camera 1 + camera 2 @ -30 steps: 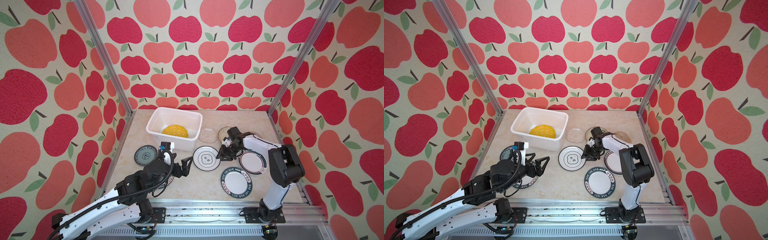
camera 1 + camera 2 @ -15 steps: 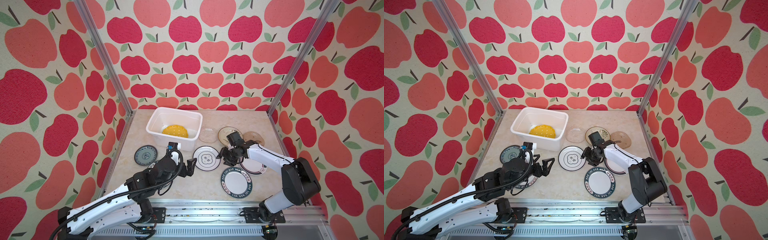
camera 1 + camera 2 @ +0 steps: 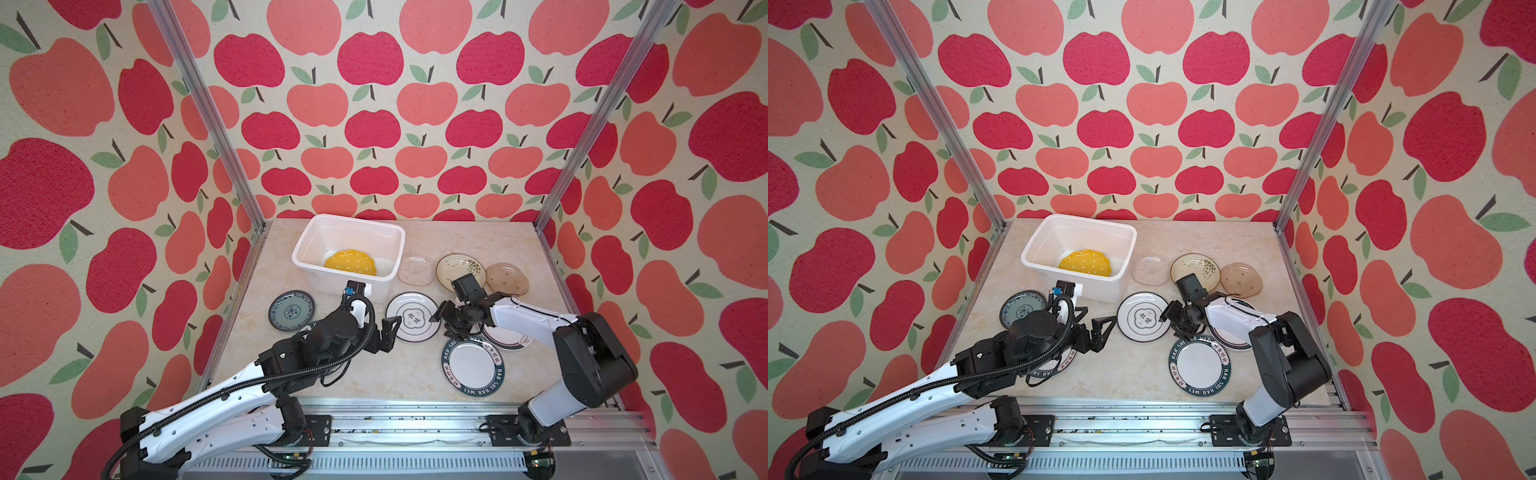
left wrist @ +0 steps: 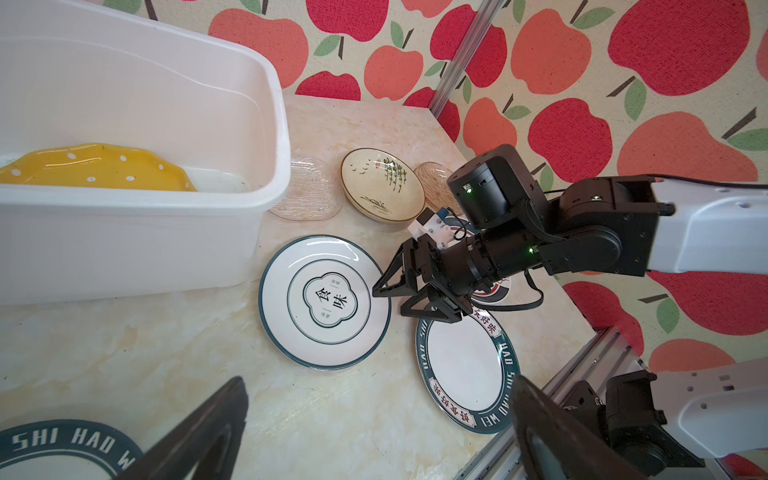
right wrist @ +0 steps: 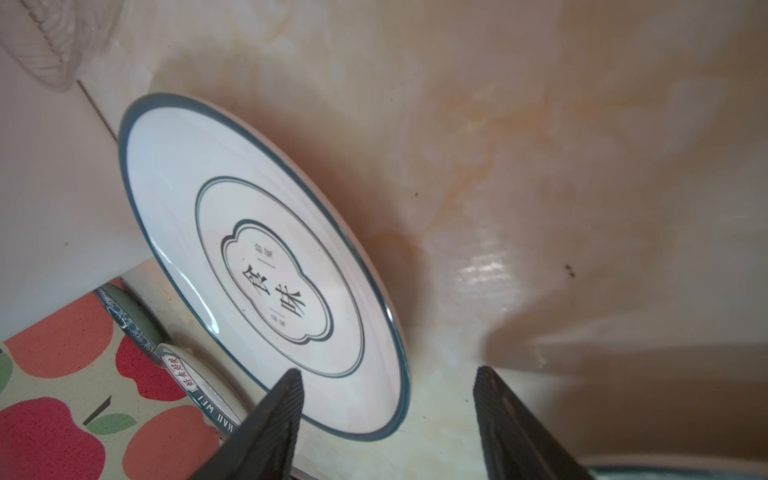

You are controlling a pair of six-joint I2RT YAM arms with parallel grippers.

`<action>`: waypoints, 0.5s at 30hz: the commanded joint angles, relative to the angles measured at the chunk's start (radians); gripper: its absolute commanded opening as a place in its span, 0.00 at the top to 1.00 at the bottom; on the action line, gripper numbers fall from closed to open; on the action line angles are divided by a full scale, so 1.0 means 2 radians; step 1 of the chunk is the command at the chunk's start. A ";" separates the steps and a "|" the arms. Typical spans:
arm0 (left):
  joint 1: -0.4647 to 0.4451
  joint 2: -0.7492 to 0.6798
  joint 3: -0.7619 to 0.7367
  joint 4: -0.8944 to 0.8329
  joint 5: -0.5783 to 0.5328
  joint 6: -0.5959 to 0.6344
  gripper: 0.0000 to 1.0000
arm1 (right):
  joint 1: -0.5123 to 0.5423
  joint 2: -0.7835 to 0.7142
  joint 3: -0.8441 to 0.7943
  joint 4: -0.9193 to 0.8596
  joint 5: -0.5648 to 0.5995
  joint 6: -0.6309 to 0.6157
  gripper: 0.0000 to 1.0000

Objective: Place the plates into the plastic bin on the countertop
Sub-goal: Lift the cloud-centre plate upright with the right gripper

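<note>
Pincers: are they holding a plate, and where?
Nothing is held. The left pincer and the right pincer are both open, either side of the white emblem plate.

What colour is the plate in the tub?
Plate: yellow with white dots, best in left wrist view.

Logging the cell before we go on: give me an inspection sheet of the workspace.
Surface: countertop, beige, no spills seen.
Job's things: yellow plate in plastic bin; emblem plate, lettered plate, leaf plate, among others, outside it.
Clutter: nothing seen.
Grippers: left gripper open, empty; right gripper open, one finger over the emblem plate's rim.
Cables: black conduit loops along the left arm.
Surroundings: apple-print walls, aluminium rails.
</note>
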 commanded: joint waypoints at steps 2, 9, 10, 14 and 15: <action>-0.002 0.005 0.019 0.005 0.009 0.012 0.01 | 0.003 0.013 -0.014 0.050 -0.015 0.013 0.31; -0.002 0.015 0.026 0.002 0.013 0.015 0.01 | 0.004 0.025 -0.023 0.104 -0.028 0.016 0.31; -0.002 0.015 0.027 0.002 0.013 0.015 0.01 | 0.005 0.028 -0.025 0.115 -0.031 0.017 0.32; -0.002 0.014 0.026 0.002 0.013 0.015 0.01 | 0.007 0.036 -0.031 0.150 -0.043 0.024 0.32; -0.002 0.014 0.026 0.002 0.014 0.015 0.01 | 0.009 0.036 -0.032 0.156 -0.044 0.026 0.33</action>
